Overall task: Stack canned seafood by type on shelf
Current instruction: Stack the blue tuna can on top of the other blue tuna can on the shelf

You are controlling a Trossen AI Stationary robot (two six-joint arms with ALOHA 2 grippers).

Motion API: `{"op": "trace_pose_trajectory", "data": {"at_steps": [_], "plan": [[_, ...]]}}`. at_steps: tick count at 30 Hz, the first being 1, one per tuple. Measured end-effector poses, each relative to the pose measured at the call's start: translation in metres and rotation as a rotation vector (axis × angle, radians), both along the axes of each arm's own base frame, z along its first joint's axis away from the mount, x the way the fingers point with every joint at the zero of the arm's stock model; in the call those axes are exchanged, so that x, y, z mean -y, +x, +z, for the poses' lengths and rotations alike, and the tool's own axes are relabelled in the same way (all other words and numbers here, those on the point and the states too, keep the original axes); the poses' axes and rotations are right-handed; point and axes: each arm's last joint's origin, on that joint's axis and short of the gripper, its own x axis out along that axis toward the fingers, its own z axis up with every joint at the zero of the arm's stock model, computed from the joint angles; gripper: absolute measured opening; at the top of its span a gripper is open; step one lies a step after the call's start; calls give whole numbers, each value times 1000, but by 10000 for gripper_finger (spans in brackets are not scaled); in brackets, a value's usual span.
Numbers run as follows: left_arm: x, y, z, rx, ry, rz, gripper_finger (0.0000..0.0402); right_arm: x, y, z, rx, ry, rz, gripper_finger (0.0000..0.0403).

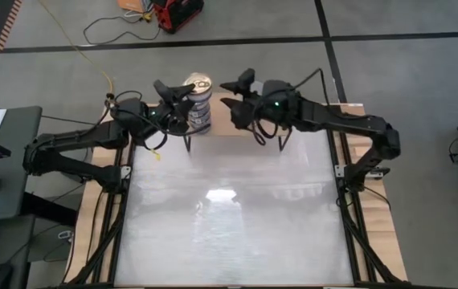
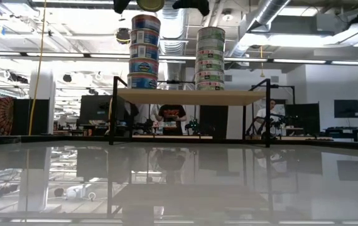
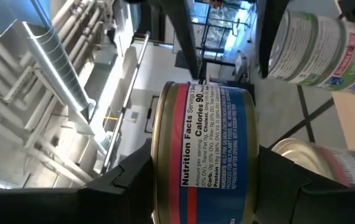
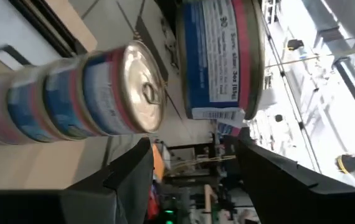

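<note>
On the shelf at the far edge of the table stand two tall stacks of canned seafood: a blue-labelled stack and a green-labelled stack. The left tool grips one blue can by its sides and holds it above the blue stack, whose silver top is visible just under it. The right tool waits with its fingers apart and empty near the green stack. I judge the danger is in the lowering: if the can comes down off centre or tilted, it may slide off or push the tall column over. The right tool is also near enough to knock the green stack.
</note>
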Motion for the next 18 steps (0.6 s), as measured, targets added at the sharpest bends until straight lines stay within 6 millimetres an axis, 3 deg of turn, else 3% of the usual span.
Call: {"op": "trace_pose_trajectory", "data": {"at_steps": [10,18], "plan": [[-2,-1,0,2,-7,18,196,-9,3,6,-17,-119,37,275],[-2,0,0,1,-5,6,196,-11,4,15,49,-172,58,378]]}}
